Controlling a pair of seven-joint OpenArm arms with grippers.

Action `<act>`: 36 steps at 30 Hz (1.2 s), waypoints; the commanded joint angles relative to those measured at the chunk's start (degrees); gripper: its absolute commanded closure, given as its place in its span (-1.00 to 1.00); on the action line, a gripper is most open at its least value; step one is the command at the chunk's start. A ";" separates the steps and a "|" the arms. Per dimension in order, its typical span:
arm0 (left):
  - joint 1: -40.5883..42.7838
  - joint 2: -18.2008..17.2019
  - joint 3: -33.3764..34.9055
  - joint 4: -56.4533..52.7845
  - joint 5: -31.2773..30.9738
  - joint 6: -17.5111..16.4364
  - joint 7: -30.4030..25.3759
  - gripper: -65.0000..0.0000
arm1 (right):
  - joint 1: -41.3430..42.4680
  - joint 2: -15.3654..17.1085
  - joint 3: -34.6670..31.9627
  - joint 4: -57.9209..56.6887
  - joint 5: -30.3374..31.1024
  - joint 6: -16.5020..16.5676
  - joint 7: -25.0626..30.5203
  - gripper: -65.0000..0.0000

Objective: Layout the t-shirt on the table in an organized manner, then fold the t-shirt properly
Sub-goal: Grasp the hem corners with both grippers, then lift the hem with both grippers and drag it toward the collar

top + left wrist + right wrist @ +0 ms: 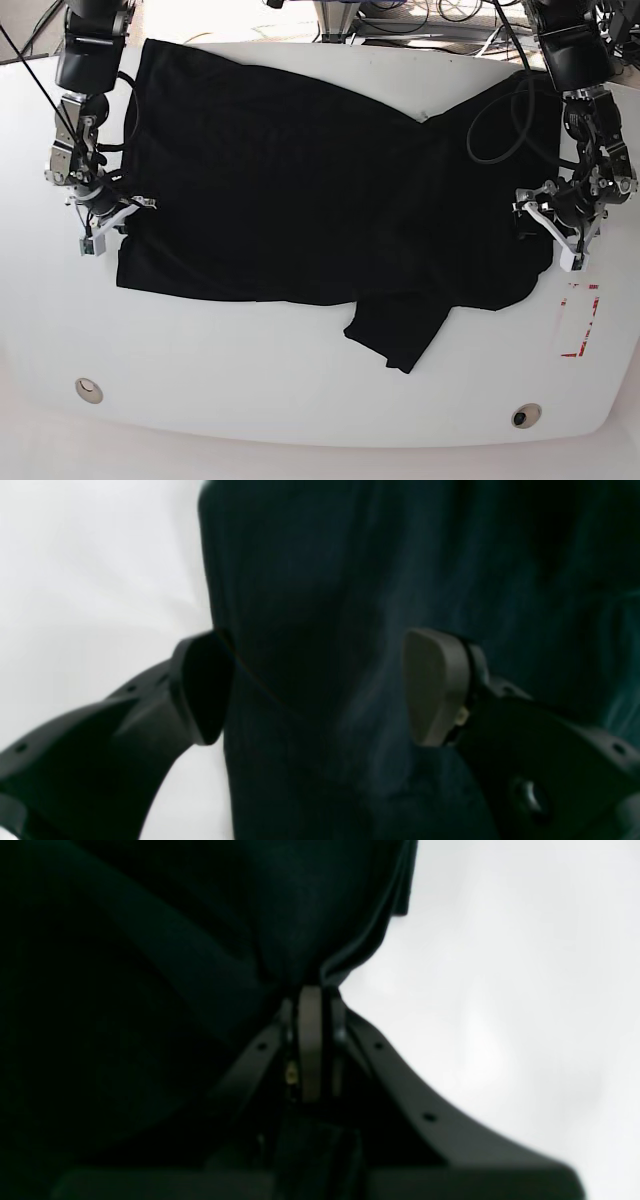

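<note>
The black t-shirt [300, 180] lies spread across the white table [250, 400], with one sleeve [400, 335] folded out toward the front edge. My right gripper [128, 212], at the left side of the base view, is shut on the t-shirt's edge. In the right wrist view its jaws [311, 990] pinch a bunched fold of the cloth [280, 915]. My left gripper [538, 222] is at the shirt's opposite edge. It stands open in the left wrist view [320, 690], with one finger [435, 690] over the dark cloth [350, 580] and the other at the cloth's border.
A red dashed rectangle mark [580, 320] is on the table by the left gripper. Two small round holes [90, 388] [525, 415] sit near the front edge. Cables [500, 120] trail over the shirt's far right part.
</note>
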 commanded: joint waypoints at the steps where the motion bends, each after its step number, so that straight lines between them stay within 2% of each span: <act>1: -1.60 0.22 -0.20 0.96 1.36 -0.01 -1.11 -0.49 | -3.56 -1.02 3.43 3.77 -1.58 -0.44 -5.92 1.00; 4: -2.30 0.48 -0.29 0.96 3.56 -0.01 -1.11 -0.49 | -6.19 -1.54 5.45 6.67 -1.76 -0.44 -7.15 1.00; 12: -4.41 1.98 -0.38 0.60 8.83 -0.01 -1.11 -0.49 | -12.35 -3.13 5.80 11.68 -1.58 -0.44 -8.82 1.00; 20: -6.79 1.98 -0.11 -3.09 9.01 -0.01 -1.11 -0.49 | -18.68 -5.06 6.68 18.01 -1.58 -0.79 -9.26 1.00; 28: -8.28 2.68 -0.11 -4.49 9.09 -0.01 -1.11 -0.49 | -22.19 -7.61 9.05 23.20 -1.85 -0.62 -12.60 0.99; 36: -7.93 2.50 -0.73 -3.97 9.09 -0.01 -1.11 -0.49 | -22.72 -7.61 9.14 23.64 -2.11 -0.62 -12.60 0.98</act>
